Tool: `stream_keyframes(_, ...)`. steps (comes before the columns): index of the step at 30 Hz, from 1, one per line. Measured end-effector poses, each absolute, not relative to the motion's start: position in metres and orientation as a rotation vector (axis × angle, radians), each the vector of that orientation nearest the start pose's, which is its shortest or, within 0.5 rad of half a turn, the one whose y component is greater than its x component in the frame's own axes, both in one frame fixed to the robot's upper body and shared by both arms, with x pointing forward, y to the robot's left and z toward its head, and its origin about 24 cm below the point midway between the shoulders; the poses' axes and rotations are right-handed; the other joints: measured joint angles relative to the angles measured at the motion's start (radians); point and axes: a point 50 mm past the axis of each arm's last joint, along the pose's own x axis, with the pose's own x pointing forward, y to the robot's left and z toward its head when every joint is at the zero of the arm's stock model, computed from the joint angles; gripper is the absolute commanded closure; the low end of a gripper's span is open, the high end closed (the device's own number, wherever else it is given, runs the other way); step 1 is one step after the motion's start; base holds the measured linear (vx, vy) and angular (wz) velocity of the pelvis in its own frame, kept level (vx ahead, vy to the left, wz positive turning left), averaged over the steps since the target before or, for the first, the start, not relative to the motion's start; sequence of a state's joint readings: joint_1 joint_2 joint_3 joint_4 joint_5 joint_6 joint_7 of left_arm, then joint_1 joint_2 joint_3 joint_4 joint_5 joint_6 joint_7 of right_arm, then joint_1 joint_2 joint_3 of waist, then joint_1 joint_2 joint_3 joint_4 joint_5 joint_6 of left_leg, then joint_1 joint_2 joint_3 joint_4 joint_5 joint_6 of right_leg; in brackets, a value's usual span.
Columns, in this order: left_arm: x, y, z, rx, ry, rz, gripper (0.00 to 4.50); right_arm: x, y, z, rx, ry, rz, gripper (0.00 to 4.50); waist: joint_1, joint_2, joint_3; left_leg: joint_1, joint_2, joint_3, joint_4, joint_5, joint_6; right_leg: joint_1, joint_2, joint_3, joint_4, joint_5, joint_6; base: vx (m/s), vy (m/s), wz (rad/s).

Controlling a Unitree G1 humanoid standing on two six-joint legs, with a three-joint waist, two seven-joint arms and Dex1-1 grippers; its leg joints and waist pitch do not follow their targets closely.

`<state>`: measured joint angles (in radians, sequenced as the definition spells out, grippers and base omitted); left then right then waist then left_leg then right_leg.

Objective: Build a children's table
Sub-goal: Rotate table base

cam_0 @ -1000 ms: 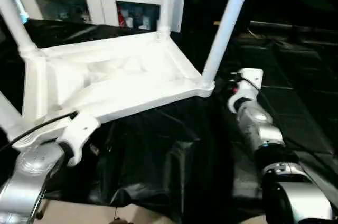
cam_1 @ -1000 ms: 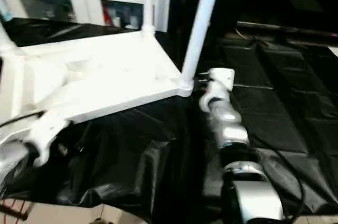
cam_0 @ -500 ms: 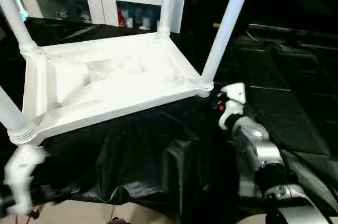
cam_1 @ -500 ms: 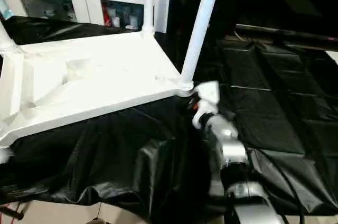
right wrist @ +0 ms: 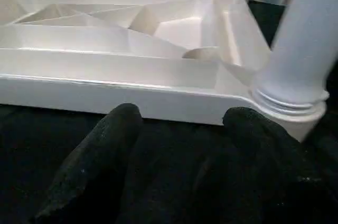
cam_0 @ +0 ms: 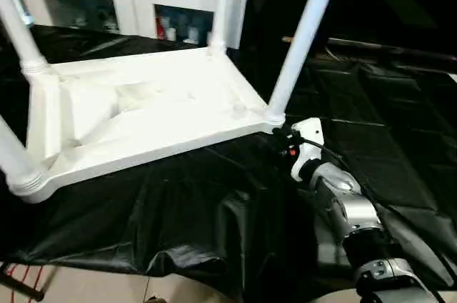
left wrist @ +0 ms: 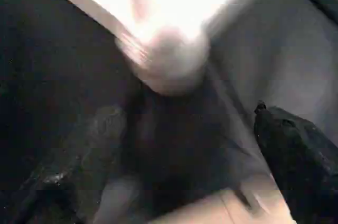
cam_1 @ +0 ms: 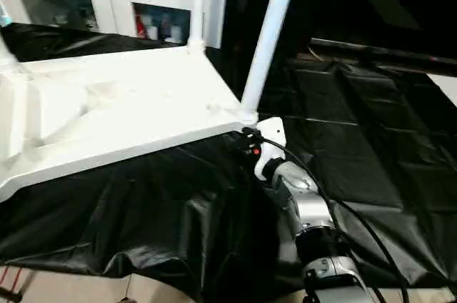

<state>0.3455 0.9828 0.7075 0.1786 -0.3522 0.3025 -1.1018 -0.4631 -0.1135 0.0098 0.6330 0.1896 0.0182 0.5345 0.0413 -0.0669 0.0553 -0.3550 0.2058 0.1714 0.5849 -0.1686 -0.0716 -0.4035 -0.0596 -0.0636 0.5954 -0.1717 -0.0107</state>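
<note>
Children's table (cam_0: 143,113): it lies upside down on the black-draped surface (cam_0: 214,217), ribbed underside facing up, with all four white legs standing in its corner sockets.
Near-right leg (cam_0: 303,35): it rises from the corner socket (right wrist: 288,102) closest to the right pincer, and looks seated down to its ribbed collar.
Left pincer (left wrist: 174,171): a second ago its arm lay against the near-left corner of the table; it has since swung away out of the head views. Its wrist view, blurred by motion, looks at that corner's socket (left wrist: 171,65) from a little way off. Its fingers (left wrist: 296,150) are spread wide and carry nothing.
Right pincer (right wrist: 182,129): it is still at the table's near-right corner, just below the socket. Its fingers (right wrist: 105,145) are parted and empty, apart from the rim.
Change: the left arm is pulling clear of the table and the right one stays at the near-right corner, while the table itself has stayed put.
Meaning: the leg fitting appears finished; what is probably left is turning the table onto its legs.
Background: a white cabinet (cam_0: 136,3) with glass fronts stands behind the surface.
</note>
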Motion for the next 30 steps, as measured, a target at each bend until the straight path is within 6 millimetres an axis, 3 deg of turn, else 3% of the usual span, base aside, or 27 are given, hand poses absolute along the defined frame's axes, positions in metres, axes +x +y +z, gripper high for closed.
stream_keyframes(5, 0.170, 0.403, 0.154, 0.232, 0.255, -0.325, 0.03, 0.325, -0.120, 0.026, 0.100, 0.197, 0.569, 1.39, 0.000, -0.002, -0.001, 0.005, 0.000, 0.000, 0.000, -0.001, -0.001, 0.007, 0.000, 0.001, 0.001, 0.001, -0.001, 0.000, 0.000, 0.00)
stream_keyframes(10, 0.185, 0.386, 0.145, 0.101, 0.129, -0.390, 0.03, 0.324, -0.114, 0.018, 0.087, 0.235, 0.539, 1.39, -0.002, -0.005, -0.003, 0.005, 0.000, 0.001, 0.000, -0.002, -0.004, 0.005, 0.000, 0.001, 0.006, 0.003, -0.005, 0.000, 0.000, 0.00)
stream_keyframes(16, 0.203, 0.364, 0.139, 0.045, 0.059, -0.479, 0.03, 0.324, -0.103, 0.014, 0.080, 0.258, 0.547, 1.39, 0.010, -0.011, -0.004, 0.004, 0.001, 0.001, 0.000, -0.003, -0.006, 0.002, 0.000, 0.001, 0.011, 0.002, -0.005, 0.000, 0.000, 0.00)
stream_keyframes(22, 0.222, 0.320, 0.132, -0.039, 0.031, -0.646, 0.03, 0.334, -0.102, 0.008, 0.006, 0.341, 0.495, 1.39, 0.023, -0.017, -0.003, 0.004, 0.001, 0.001, 0.002, -0.003, -0.006, 0.003, 0.000, 0.002, 0.013, 0.002, -0.005, 0.000, 0.000, 0.00)
stream_keyframes(25, 0.229, 0.290, 0.129, -0.096, 0.024, -0.765, 0.03, 0.337, -0.099, 0.008, -0.015, 0.359, 0.481, 1.39, 0.028, -0.019, -0.003, 0.004, 0.001, 0.001, 0.003, -0.003, -0.006, 0.004, 0.000, 0.002, 0.014, 0.002, -0.005, 0.000, 0.000, 0.00)
stream_keyframes(30, 0.232, 0.223, 0.141, -0.205, -0.011, -1.068, 0.03, 0.346, -0.092, 0.014, -0.046, 0.368, 0.495, 1.39, 0.018, -0.022, -0.003, 0.004, 0.001, 0.001, 0.005, -0.003, -0.006, 0.003, 0.000, 0.003, 0.017, 0.002, -0.005, 0.000, 0.000, 0.00)
